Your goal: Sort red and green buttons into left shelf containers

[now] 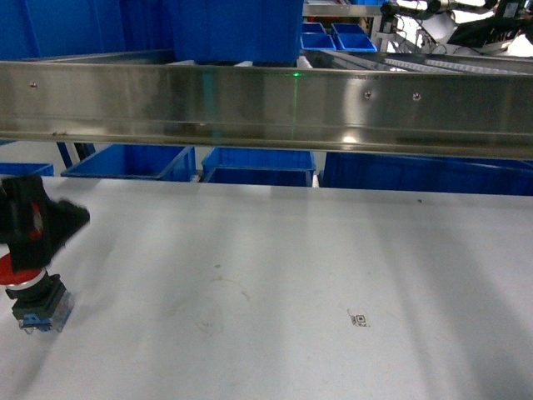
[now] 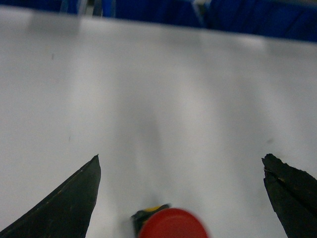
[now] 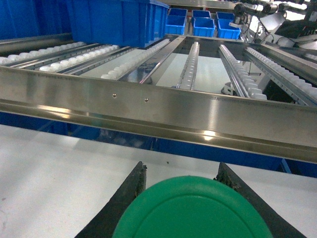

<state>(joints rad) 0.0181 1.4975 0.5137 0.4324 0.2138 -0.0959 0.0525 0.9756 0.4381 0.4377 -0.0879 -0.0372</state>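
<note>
The left claw point(image 2: 181, 198) is gaping wide around a red button point(image 1: 35, 293) sitting on the worktop point(image 1: 291, 283); the right claw point(image 3: 190, 183) is gripping a green button point(image 3: 193, 208).

red button point(image 1: 32, 287) stood on white table point(image 1: 291, 283) beneath left gripper point(image 1: 37, 218); steel rail point(image 1: 266, 108) and blue tubs point(image 1: 258, 167) seen behind.

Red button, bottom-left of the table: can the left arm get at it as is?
Probably yes. The left gripper is open, jaws on either side of the red button, with nothing else between them on the table.
</note>
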